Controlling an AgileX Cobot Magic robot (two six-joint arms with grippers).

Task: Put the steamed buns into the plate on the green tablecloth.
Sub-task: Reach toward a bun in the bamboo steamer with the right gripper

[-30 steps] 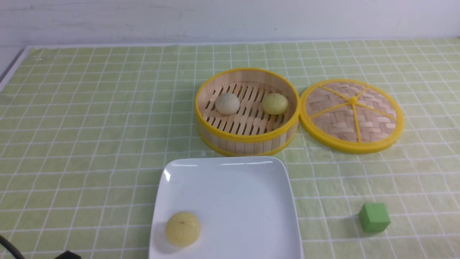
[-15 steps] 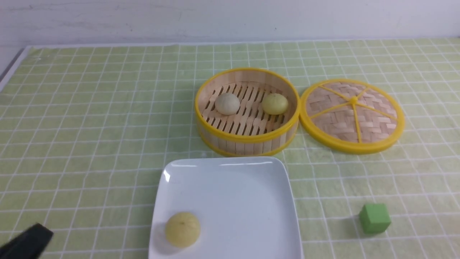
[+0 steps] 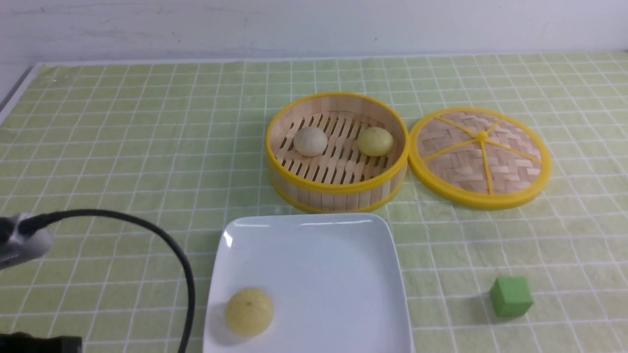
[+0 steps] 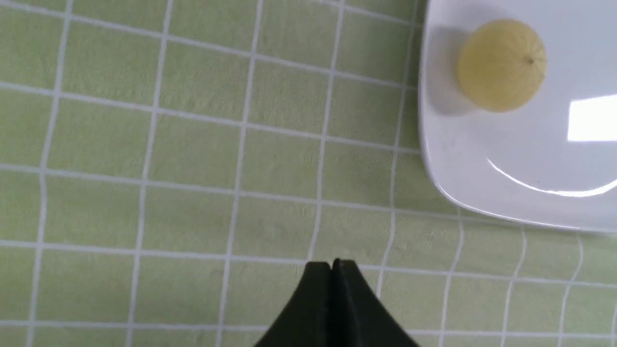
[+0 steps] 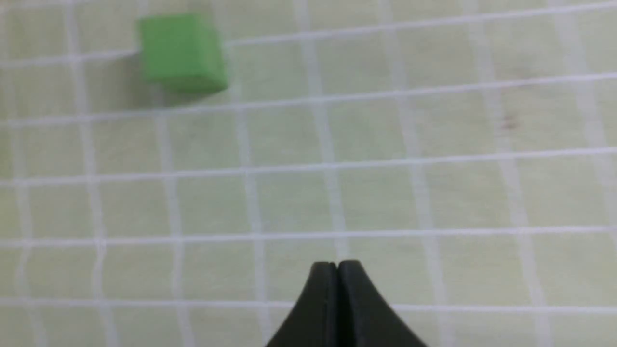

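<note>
Your left gripper and right gripper: tips together, empty. Nearest left: plate, one bun in; farther out, two buns left in steamer.

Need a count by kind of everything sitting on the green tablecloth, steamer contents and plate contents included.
Pale yellow steamed buns: 2
Off-white steamed bun: 1
White square plate: 1
Bamboo steamer basket: 1
Woven steamer lid: 1
Green cube: 1
Total: 7
</note>
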